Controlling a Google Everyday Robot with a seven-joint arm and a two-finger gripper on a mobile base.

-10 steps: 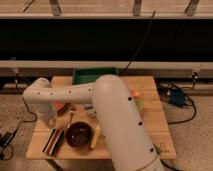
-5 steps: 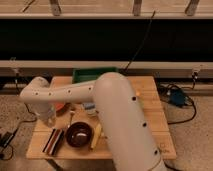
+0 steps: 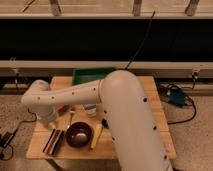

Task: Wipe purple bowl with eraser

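Observation:
The purple bowl (image 3: 79,135) stands near the front of the wooden table (image 3: 155,107). Its glossy inside faces up. The eraser (image 3: 53,141), a striped block, lies flat on the table just left of the bowl. My white arm reaches across the table from the right and bends down at the left. My gripper (image 3: 49,121) hangs at its end, just above and behind the eraser, and seems apart from it. It is left of the bowl.
A yellow banana (image 3: 96,136) lies right of the bowl. A green tray (image 3: 93,76) sits at the table's back edge. A white cup (image 3: 90,109) stands behind the bowl, and a bit of an orange-red bowl (image 3: 62,107) shows under the arm. Cables lie on the floor at right.
The arm's bend has shifted slightly up, and the gripper has risen a little. The eraser stays on the table beside the bowl.

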